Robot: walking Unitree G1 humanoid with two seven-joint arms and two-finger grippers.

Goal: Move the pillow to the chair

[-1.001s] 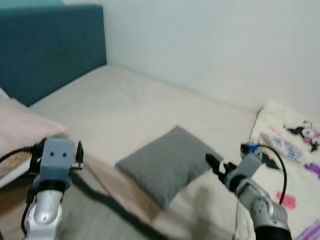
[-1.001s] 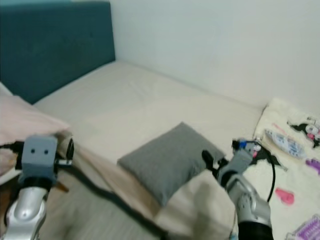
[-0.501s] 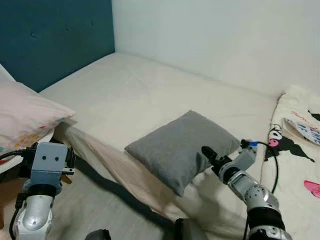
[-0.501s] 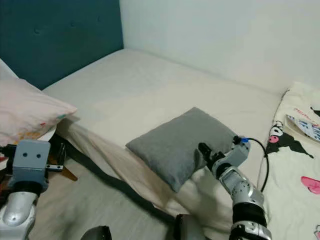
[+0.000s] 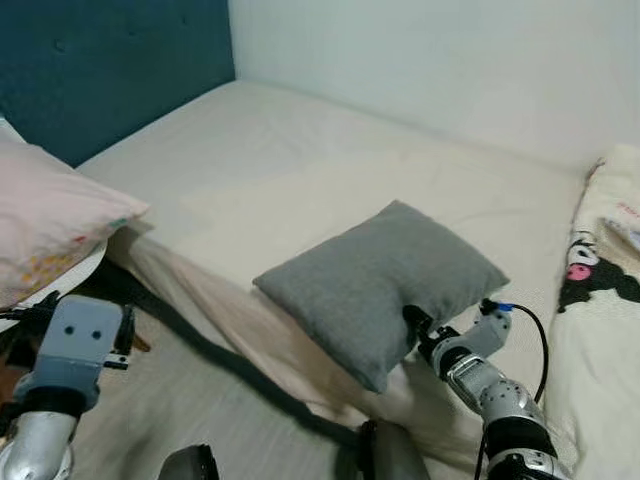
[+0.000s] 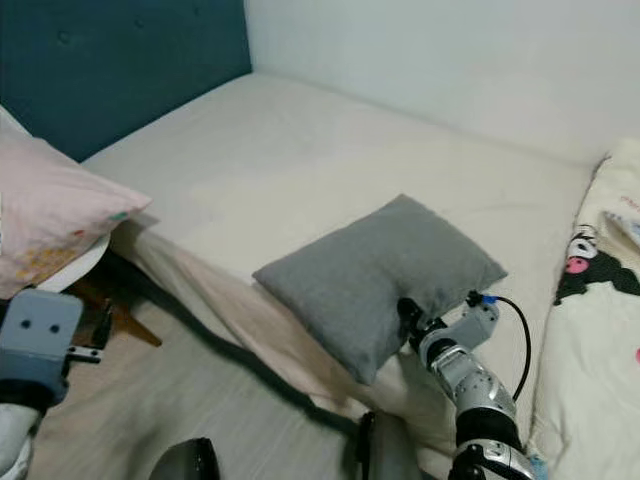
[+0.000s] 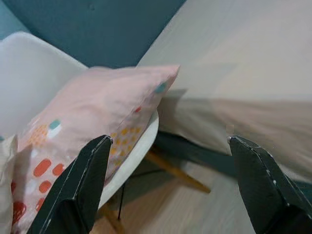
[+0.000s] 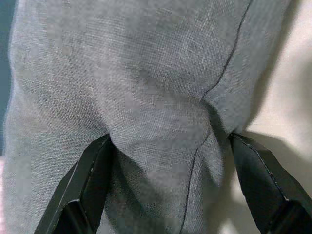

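The gray pillow [image 5: 385, 285] lies flat on the bed [image 5: 300, 170], close to the bed's near edge, with one corner sticking out a little over the side. The bed has a plain cream sheet and a dark blue headboard [image 5: 110, 70] at its far left end. The right end effector [image 5: 413, 327] is at the pillow's near edge, pushing into it. In the right wrist view its two black fingers [image 8: 83, 190] are spread wide, one on each side of a bunched-up part of the gray pillow [image 8: 161, 107], and the cloth bulges out between them. The fingers touch the cloth, but they are not pinched together on it. The left end effector [image 7: 170, 180] is held low on the robot's left, beside the bed and over the wooden floor [image 5: 170, 400]. Its fingers are spread wide too, and it holds nothing. Ahead of it is a white chair [image 7: 29, 73] with wooden legs, standing just beside the head end of the bed. A pink pillow [image 7: 83, 112] with small colored spots is on the chair's seat. On the right side of the bed there is a cream blanket [image 5: 600, 300] with a black and pink cartoon picture on it, well apart from the chair. A black cable [image 5: 530, 330] loops off the right wrist.
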